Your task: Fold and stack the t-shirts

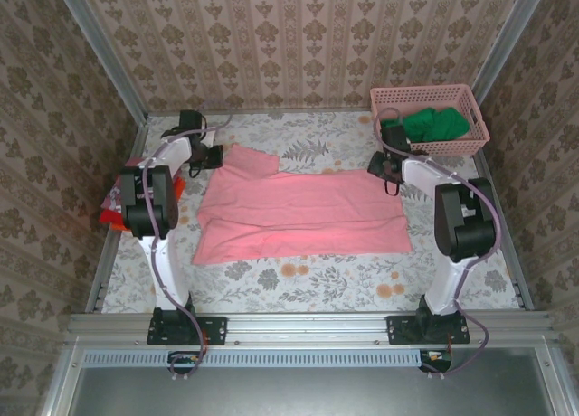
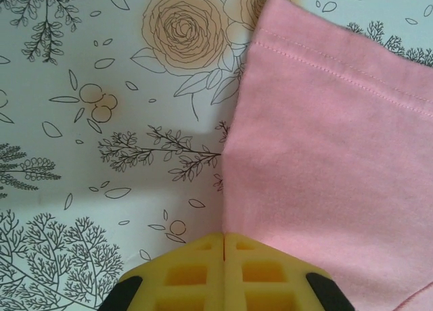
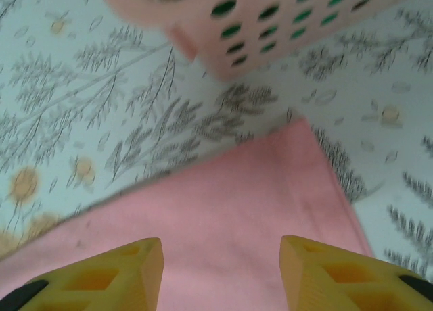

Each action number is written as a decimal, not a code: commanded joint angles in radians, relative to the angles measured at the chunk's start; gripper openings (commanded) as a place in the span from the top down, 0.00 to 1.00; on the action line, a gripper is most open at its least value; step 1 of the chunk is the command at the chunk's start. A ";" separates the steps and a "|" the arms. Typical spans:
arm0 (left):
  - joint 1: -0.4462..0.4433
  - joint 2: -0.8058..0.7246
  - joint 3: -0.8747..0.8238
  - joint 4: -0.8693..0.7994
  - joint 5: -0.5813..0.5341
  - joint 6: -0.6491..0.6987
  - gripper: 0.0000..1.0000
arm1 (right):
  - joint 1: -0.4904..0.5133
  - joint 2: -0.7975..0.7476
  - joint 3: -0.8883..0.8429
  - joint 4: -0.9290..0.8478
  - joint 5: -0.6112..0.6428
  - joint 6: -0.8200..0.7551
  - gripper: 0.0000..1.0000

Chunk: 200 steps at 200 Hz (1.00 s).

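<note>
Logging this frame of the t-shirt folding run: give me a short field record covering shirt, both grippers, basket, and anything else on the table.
shirt: salmon-pink t-shirt, laid flat mid-table, one sleeve at its far left
left gripper: shut, at the shirt's edge by that sleeve; cannot tell if cloth is pinched
right gripper: open, above the shirt's far right corner
basket: pink basket, far right corner, green cloth inside
left table edge: red-orange cloth, partly hidden by the left arm
</note>
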 commanded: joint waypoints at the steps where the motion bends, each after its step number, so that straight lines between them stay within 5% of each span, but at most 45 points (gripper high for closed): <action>1: 0.012 -0.037 -0.017 0.015 0.019 -0.011 1.00 | -0.027 0.069 0.084 -0.044 0.088 0.006 0.55; 48: 0.015 -0.030 -0.015 0.024 0.035 -0.021 1.00 | -0.043 0.182 0.164 -0.051 0.111 0.116 0.64; 200: 0.018 -0.024 -0.011 0.026 0.061 -0.019 1.00 | -0.079 0.262 0.195 -0.057 0.088 0.207 0.66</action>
